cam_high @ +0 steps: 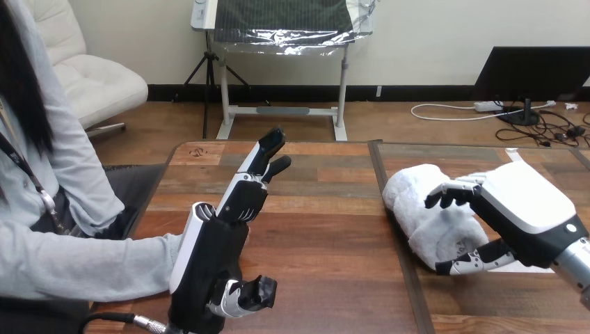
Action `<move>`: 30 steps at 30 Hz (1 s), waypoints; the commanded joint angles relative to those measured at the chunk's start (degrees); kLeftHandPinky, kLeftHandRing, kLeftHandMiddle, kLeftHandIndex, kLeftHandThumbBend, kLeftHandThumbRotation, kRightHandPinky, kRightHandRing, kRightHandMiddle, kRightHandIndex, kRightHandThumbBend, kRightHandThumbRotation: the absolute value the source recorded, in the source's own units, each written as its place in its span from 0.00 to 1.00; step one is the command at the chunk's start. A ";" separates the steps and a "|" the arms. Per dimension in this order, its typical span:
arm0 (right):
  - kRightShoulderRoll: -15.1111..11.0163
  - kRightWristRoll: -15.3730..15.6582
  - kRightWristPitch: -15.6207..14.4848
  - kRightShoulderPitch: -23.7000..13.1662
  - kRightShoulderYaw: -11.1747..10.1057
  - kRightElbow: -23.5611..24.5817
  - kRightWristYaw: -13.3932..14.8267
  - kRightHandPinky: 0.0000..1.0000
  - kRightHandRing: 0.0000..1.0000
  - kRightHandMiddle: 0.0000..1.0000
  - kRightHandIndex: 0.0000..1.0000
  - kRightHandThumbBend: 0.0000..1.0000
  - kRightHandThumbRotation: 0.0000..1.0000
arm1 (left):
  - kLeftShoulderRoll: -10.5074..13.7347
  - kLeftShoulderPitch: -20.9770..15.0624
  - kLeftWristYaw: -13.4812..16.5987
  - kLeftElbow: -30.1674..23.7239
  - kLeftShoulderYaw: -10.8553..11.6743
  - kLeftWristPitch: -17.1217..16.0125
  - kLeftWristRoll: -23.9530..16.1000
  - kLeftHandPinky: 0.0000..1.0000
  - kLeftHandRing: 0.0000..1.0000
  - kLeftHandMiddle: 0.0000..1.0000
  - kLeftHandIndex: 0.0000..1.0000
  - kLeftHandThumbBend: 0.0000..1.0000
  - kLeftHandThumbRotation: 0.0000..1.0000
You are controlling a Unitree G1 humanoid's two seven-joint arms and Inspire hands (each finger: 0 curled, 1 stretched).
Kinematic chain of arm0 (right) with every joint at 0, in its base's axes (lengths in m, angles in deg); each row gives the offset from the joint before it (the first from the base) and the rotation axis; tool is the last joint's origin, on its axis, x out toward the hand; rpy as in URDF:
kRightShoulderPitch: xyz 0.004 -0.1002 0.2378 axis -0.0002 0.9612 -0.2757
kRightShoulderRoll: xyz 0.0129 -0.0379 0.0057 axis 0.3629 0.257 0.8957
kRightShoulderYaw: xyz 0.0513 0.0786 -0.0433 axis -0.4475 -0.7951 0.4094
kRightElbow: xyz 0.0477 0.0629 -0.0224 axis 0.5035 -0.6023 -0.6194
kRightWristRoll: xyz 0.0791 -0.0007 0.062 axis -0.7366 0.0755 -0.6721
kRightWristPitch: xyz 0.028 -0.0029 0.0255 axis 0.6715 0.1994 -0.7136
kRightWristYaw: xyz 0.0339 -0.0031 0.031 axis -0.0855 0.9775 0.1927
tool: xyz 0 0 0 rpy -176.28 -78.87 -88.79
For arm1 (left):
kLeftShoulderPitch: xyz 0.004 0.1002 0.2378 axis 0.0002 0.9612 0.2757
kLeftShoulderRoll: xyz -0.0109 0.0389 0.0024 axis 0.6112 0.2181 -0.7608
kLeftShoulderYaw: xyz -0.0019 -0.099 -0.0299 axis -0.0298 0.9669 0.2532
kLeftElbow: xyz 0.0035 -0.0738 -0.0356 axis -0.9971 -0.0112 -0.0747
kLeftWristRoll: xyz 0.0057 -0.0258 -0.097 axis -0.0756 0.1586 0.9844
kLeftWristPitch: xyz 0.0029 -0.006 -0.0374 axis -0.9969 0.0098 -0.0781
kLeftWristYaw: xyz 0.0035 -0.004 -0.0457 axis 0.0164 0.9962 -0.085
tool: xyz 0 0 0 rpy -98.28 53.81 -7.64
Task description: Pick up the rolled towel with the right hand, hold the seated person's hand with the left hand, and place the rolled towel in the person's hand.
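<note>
The right hand [518, 209] is clamped on the rolled towel [417, 209]. Its fingers [452, 195] curl over the top of the roll from the right, and its thumb [473, 262] hooks in under the near end. The white back of the hand faces up, and the silver forearm runs off toward the near-right corner of the tabletop [327, 229]. The rolled towel is white and plump. It sits in the right half of the tabletop, about midway between the far and near edges, just right of the dark seam that crosses the wood from far to near. It seems to rest on the wood rather than hang in the air, though the hand covers its right side.

The left hand [212, 257] stands near the left edge of the tabletop, toward the near-left corner. It is open, with its fingers [261, 156] stretched straight and slanting up toward the far edge. Its thumb [247, 296] is bent low on the near side and holds nothing. A grey sleeve [104, 261] reaches in from the left edge, and its end passes behind this hand. Whether the two touch cannot be told from here. The left hand and the rolled towel are well apart, with bare wood between them.
</note>
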 commanded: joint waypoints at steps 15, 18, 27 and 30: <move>-2.43 -4.18 2.87 -0.20 -5.26 5.57 -0.92 0.49 0.59 0.61 0.62 1.00 0.32 | 0.00 -2.46 -0.09 -0.38 0.07 -0.04 0.21 0.92 0.97 0.97 0.92 0.91 0.86; -2.47 -4.43 2.71 0.09 -5.85 6.21 -1.16 0.49 0.59 0.60 0.62 1.00 0.32 | -0.07 -2.64 -0.03 -0.12 0.23 -0.31 0.13 0.92 0.96 0.97 0.92 0.91 0.85; -2.17 -5.87 2.05 0.97 -7.49 7.71 -4.00 0.49 0.59 0.61 0.62 1.00 0.32 | 0.16 -2.82 -0.54 -0.05 -0.22 0.15 0.90 0.92 0.96 0.97 0.92 0.91 0.85; -1.99 -6.03 1.51 1.31 -7.98 8.20 -5.06 0.49 0.59 0.61 0.62 1.00 0.31 | 0.30 -2.59 -0.60 -0.31 -0.19 0.51 0.76 0.93 0.97 0.98 0.92 0.92 0.85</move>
